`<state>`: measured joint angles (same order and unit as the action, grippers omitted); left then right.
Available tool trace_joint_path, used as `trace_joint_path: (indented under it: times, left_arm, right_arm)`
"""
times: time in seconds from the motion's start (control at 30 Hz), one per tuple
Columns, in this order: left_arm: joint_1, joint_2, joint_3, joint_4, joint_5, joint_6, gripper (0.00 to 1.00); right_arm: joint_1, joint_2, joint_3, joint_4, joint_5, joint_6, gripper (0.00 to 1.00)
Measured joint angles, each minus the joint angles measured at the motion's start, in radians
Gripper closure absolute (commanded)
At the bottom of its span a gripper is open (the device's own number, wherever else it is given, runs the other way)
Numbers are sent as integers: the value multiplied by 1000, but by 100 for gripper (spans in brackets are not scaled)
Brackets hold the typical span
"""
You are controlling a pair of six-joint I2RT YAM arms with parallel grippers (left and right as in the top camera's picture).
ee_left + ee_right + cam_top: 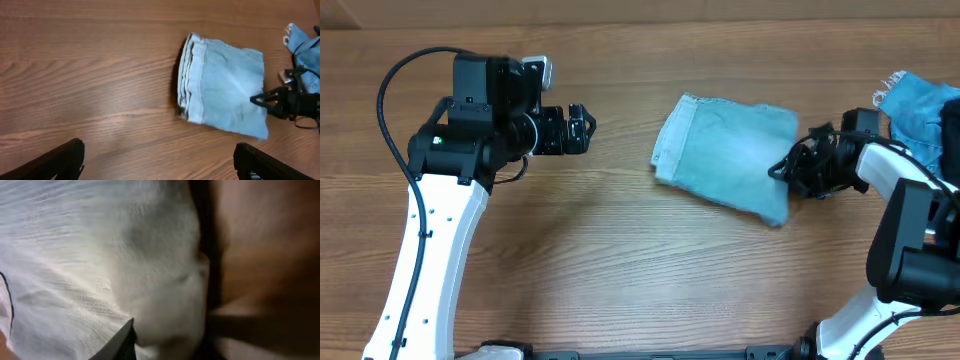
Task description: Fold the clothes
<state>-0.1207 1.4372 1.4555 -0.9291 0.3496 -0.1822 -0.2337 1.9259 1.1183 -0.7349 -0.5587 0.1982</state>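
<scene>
The pale blue jeans lie folded into a small, thick bundle on the brown wooden table, a bit to the right of the middle. The folded layers stack up along the left edge of the bundle, and you can see them best from the left wrist. The left claw is off to the left, well apart from the jeans, with bare table in between. Its two fingers are spread wide and hold nothing. The right claw is at the right edge of the jeans, touching the cloth. Up close, the pale cloth fills most of its view, and I cannot tell if the claw is pinching the jeans or only resting against them. Another blue cloth, darker, with a white frayed edge, lies at the far right of the table.
</scene>
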Motion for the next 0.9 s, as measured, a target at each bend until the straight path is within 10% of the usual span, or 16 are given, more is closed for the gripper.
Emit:
trace_joint_path:
  times: [0.27,0.67,0.9]
  left_arm:
    - [0,0,0,-11,-8,2,2]
    - [0,0,0,-15,-11,2,1]
    - [0,0,0,-19,-11,3,0]
  right_arm:
    - [155,0,2,-180,-78,83,71]
    - [841,0,-4,492,-9,597,43]
    - [813,-31,35,337,78,459,43]
